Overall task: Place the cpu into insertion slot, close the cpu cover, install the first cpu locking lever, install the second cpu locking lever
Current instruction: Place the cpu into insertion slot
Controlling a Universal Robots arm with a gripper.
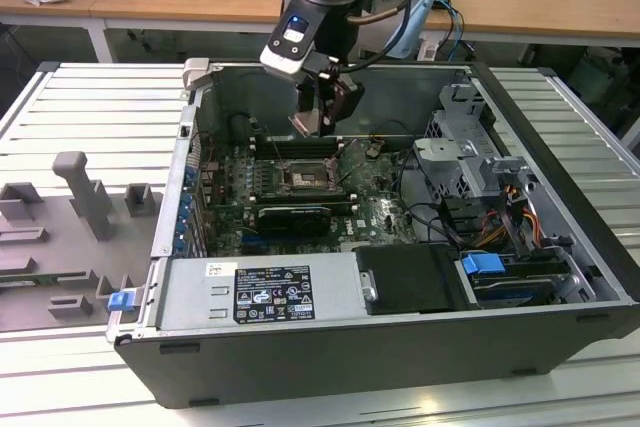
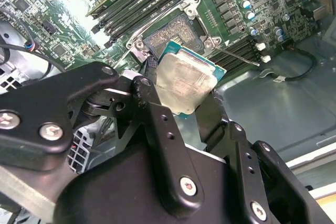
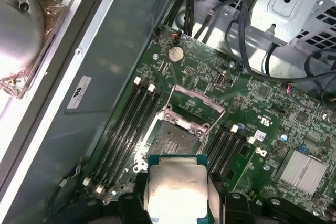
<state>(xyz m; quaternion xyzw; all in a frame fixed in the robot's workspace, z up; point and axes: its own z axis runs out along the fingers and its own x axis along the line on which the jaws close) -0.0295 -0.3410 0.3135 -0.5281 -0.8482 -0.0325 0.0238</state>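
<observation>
My gripper (image 1: 318, 115) hangs inside the open computer case, shut on the cpu (image 1: 308, 126), a flat square chip with a pale metal top. Both wrist views show the chip clamped by its edges: cpu (image 2: 185, 83) between black fingers (image 2: 152, 106), and cpu (image 3: 176, 190) with its green rim showing. The insertion slot (image 3: 170, 137) lies open on the green board a short way beyond the chip, its dark centre bare; the same insertion slot (image 2: 173, 35) (image 1: 303, 180) sits below the gripper. The cpu cover (image 3: 195, 109) stands tipped up at the slot's far side.
Long black memory slots (image 3: 128, 124) flank the socket. A thin lever rod (image 2: 233, 55) sticks out beside it. A metal drive cage (image 1: 470, 162) with cables stands at the exterior view's right, a power supply box (image 1: 270, 292) at the front. The case walls (image 1: 250, 87) enclose the board.
</observation>
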